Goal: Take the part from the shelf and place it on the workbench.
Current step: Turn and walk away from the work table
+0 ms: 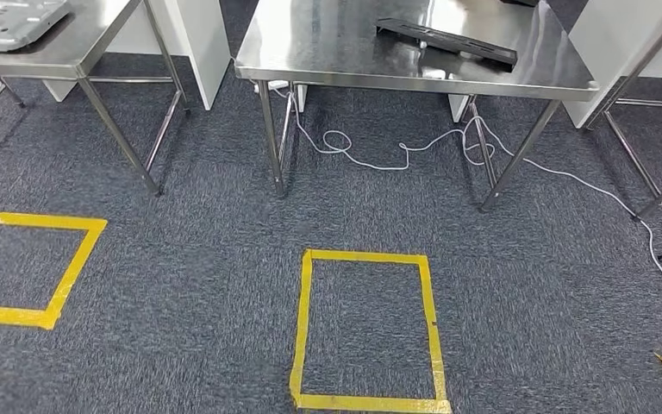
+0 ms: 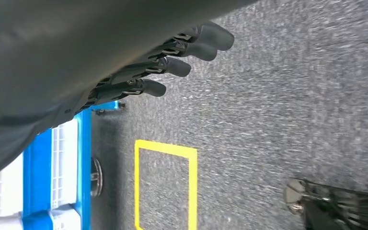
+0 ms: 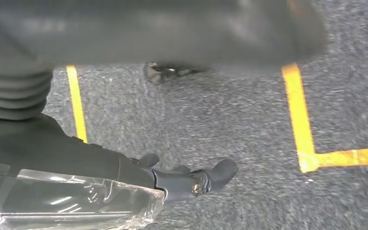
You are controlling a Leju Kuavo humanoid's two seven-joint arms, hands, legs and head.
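White cable [image 1: 414, 155] loops on carpet [image 1: 207, 259] beside yellow tape square [image 1: 366, 328]; blue crate [image 2: 52, 177].

Workshop: steel workbenches [image 1: 414, 52]; yellow floor-tape squares [image 1: 366, 332]; grey carpet [image 1: 198, 259]

Three steel tables [image 1: 414, 65], three taped squares [image 1: 366, 332].

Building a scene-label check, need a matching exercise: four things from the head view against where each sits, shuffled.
Things:
1. black bar
2. white cable
3. grey tray
4. yellow tape square

Places:
a. on the left table
b. on the middle table
c. loose on the carpet, trailing under the middle table
d. stuck flat on the carpet, in front of the middle table

Pairs: 1-b, 2-c, 3-a, 4-d
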